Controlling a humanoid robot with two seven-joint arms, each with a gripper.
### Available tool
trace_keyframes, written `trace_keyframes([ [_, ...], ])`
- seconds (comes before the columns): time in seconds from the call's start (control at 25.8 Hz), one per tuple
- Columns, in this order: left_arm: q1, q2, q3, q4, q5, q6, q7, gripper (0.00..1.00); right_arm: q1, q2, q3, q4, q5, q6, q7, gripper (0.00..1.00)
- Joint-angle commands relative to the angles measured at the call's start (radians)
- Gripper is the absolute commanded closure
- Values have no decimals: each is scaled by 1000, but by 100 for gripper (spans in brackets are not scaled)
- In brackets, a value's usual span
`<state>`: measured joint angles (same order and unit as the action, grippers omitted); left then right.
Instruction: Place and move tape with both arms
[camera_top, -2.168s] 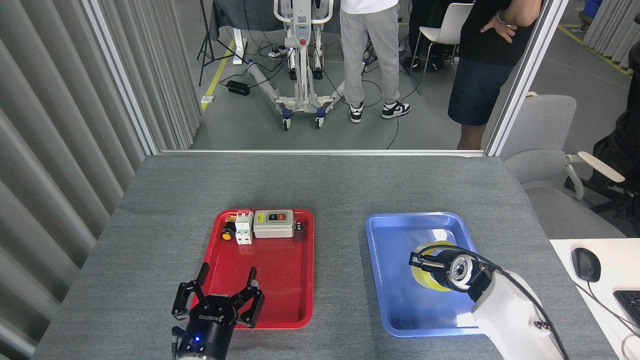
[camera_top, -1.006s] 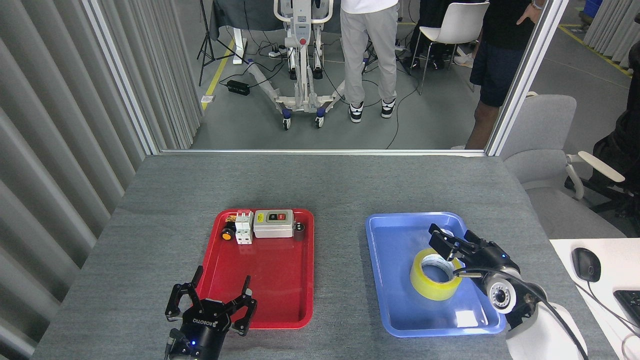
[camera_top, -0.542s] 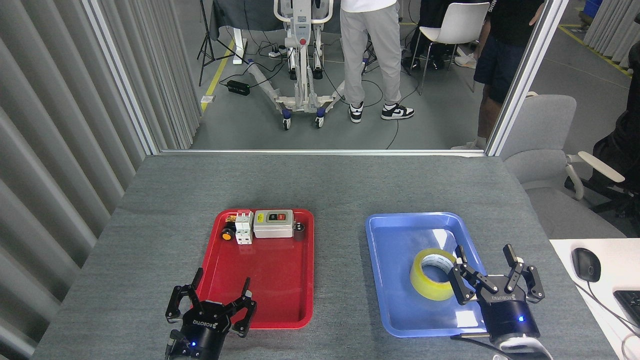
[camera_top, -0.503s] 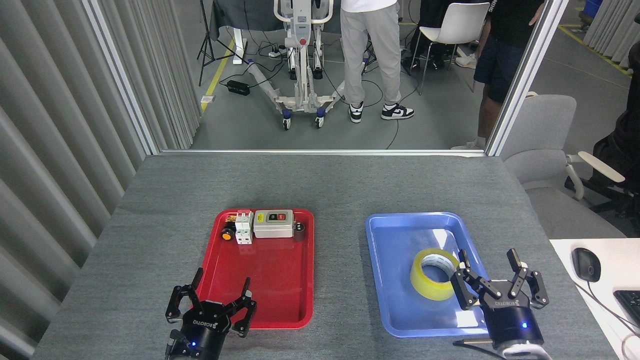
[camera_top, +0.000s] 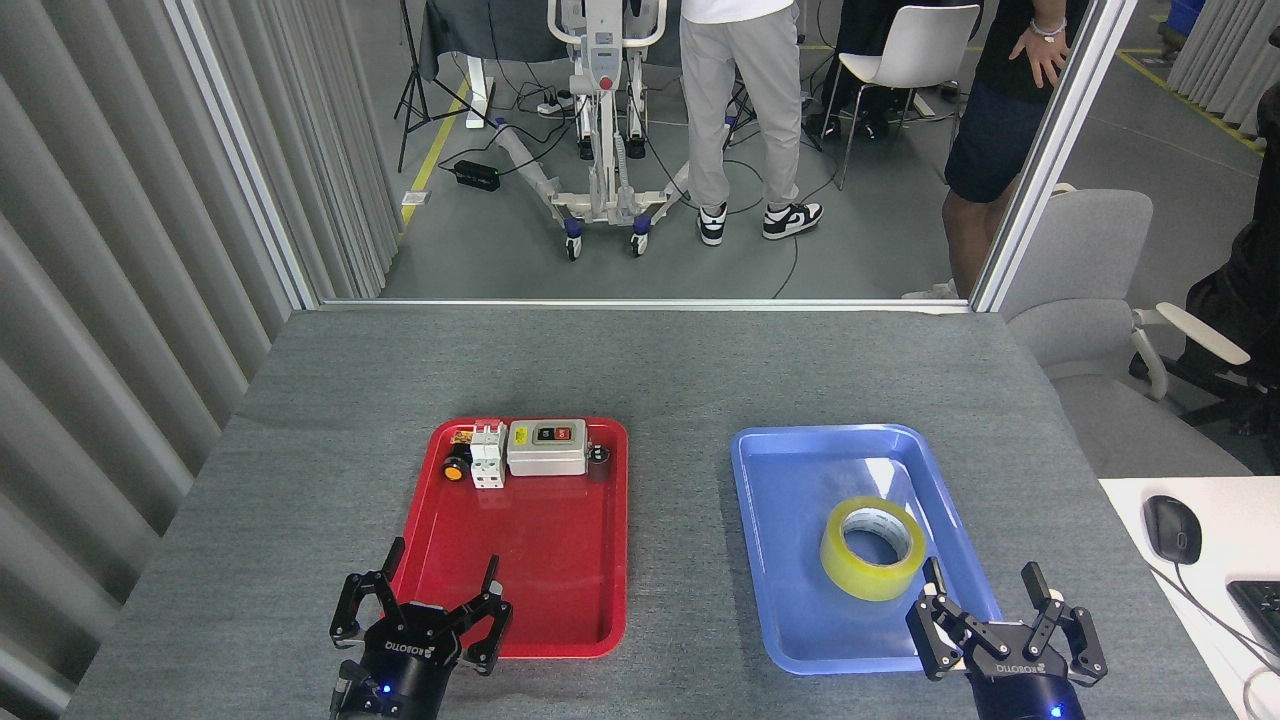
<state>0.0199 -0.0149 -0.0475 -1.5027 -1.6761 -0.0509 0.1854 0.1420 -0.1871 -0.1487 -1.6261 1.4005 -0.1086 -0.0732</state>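
Tape sits flat in blue tray, placing looks done; right hand and left hand both open, empty; move to another spot remains.

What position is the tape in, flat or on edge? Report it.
Flat. The tape lies in the blue tray with its core hole facing up, and no gripper is touching it.
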Motion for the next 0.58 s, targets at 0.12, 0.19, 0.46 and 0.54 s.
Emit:
trace_keyframes([
  [0.12,-3,-2,3,9,9,0,0,0,30,35,-14,0,5,-2,1,0],
  [0.19,-3,-2,3,9,9,0,0,1,31,32,-15,0,5,0,1,0],
  [0.46,-3,3,3,12,9,0,0,0,24,3,-5,-1,-5,50,-7,0],
  [0.54,-3,3,3,12,10,0,0,1,25,3,-5,-1,-5,52,-7,0],
])
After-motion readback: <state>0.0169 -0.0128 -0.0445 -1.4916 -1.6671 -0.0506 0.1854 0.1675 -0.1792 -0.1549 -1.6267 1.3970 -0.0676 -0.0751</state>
